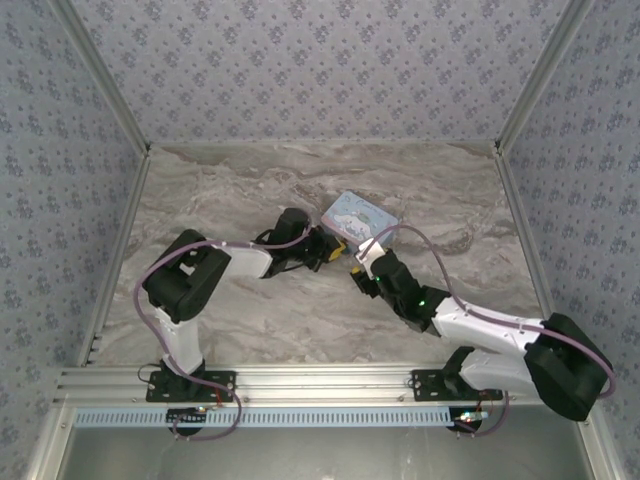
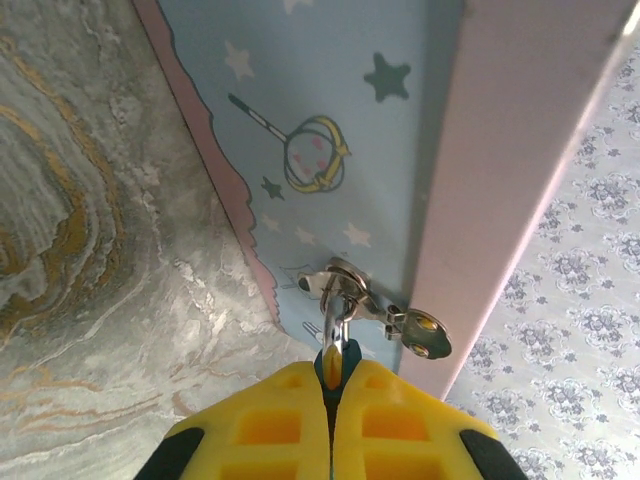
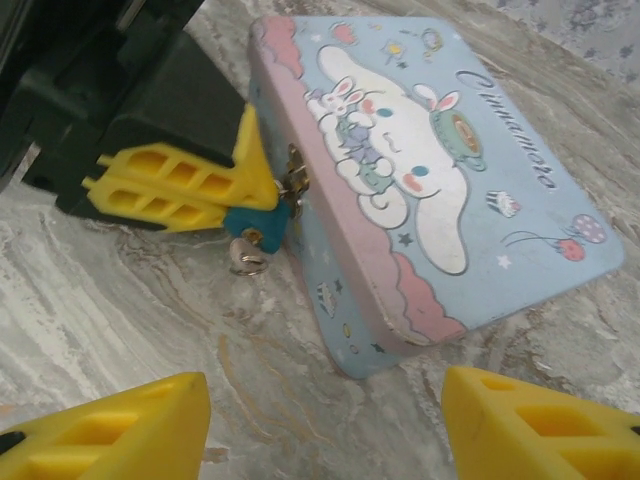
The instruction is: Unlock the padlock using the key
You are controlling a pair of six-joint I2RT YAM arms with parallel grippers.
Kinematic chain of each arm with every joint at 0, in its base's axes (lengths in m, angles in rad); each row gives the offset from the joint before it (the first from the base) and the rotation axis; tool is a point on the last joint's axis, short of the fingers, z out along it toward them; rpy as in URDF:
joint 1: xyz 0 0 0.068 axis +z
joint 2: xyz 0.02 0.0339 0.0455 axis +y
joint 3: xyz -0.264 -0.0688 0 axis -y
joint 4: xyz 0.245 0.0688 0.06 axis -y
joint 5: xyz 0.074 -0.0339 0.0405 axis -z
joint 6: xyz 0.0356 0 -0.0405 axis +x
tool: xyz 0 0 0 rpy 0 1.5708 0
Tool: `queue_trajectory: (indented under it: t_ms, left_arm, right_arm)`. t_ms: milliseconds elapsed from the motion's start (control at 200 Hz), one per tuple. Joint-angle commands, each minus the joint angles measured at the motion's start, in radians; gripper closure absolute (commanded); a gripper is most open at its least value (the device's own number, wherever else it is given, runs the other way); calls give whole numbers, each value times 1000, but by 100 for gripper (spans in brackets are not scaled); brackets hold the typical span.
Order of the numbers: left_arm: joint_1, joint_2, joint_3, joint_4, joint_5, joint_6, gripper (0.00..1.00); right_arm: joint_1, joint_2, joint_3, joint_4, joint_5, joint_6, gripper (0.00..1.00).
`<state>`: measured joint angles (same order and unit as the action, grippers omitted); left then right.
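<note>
While left tool [image 3: 258, 198] pinches padlock [image 3: 262, 226], right tool [image 3: 320, 420] spread, teal body in right wrist view, shackle [image 2: 338, 300] in left

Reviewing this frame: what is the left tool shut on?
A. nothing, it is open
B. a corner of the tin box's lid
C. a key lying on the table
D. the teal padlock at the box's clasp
D: the left tool is pinched shut on the teal padlock, which hangs on the front of the cartoon tin box.
</note>
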<state>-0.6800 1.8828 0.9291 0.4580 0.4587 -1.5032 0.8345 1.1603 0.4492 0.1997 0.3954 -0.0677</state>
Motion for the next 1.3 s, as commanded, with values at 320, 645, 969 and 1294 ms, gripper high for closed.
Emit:
queue_trajectory:
  t_ms: [320,645,969,1294]
  left_arm:
    - [11,-71,86,-140,69,62,100]
    - [11,-72,80,-139,72,66,100]
    - [12,-67,76,-132,79,66,100]
    - [11,-65,65,-117,83,59,100]
  right_arm:
    - [45,191,60,123,54,-150,43]
    - [-9,241,83,158,3,-155,54]
    - [-29,278,122,164,-39,-165,63]
    - [-54,314,166,158,-81,-174,80]
